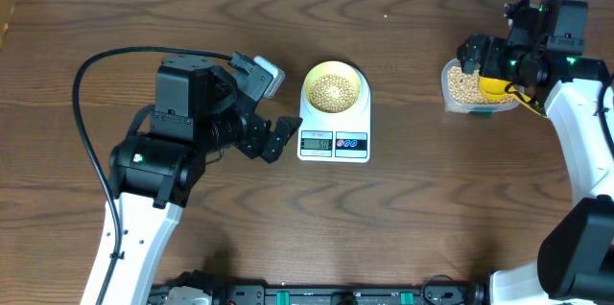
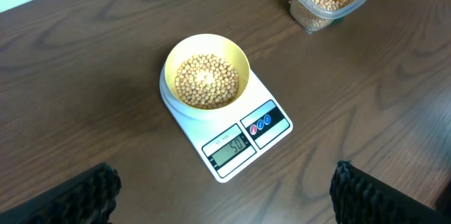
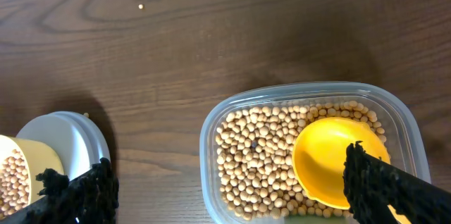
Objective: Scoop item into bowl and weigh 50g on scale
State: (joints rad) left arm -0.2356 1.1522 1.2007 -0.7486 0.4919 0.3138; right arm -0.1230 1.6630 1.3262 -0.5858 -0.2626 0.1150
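Sitting on the scale (image 2: 278, 131), bowl (image 2: 208, 44) lies beyond left fingers (image 2: 77, 196).

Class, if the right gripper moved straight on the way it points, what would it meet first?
Probably the beans in the clear tub, beside the yellow scoop; depth is unclear.
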